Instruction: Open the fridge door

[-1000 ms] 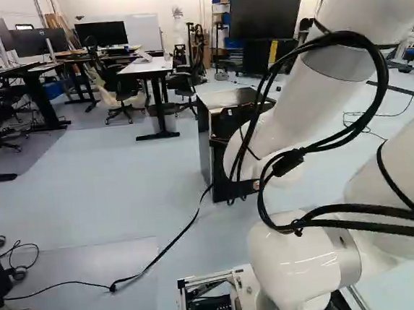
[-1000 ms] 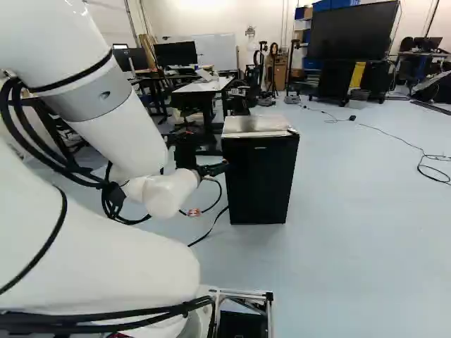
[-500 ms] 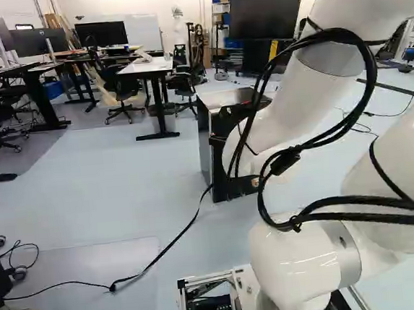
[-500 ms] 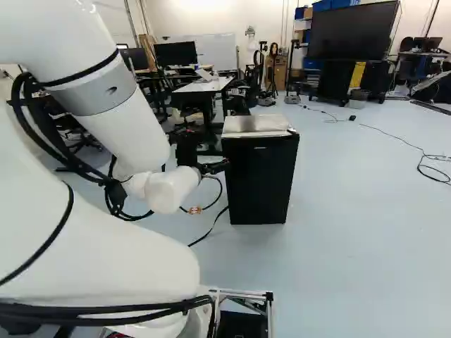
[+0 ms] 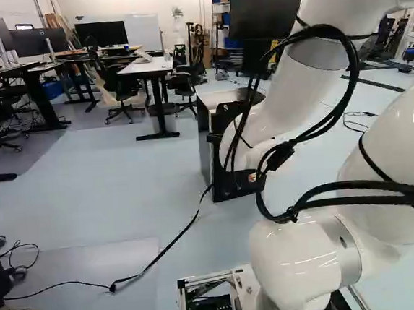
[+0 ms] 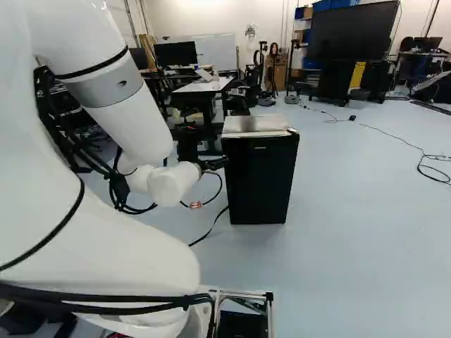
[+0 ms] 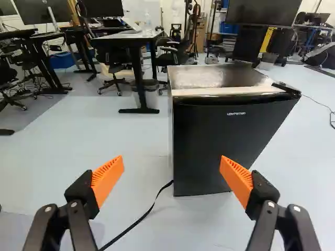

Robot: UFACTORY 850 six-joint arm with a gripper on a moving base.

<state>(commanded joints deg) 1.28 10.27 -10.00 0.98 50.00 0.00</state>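
With 12 o'clock straight ahead of the gripper, the small box-shaped fridge with a grey metal top point(image 7: 209, 77) is at 1 o'clock. Its flat black door point(image 7: 209, 141) is closed and faces the arm. A little black piece point(image 7: 286, 88) sits on the fridge's 4 o'clock top corner. The black two-finger gripper point(image 6: 213, 164) is spread wide open. Its orange ridged pads point(image 7: 108, 178) stand apart at 10 and 2 o'clock, short of the fridge.

The big white arm point(image 6: 127, 127) goes up high, bends over, then slopes down and ahead. Its round white wrist point(image 6: 169, 184) is low, near the fridge.

A thin black cord point(image 7: 144, 214) lies on the floor, from the fridge's foot toward 7 o'clock. Behind the fridge, a white-topped table point(image 7: 128, 35) is at 11 o'clock, and a big black screen point(image 7: 264, 11) is at 1 o'clock.
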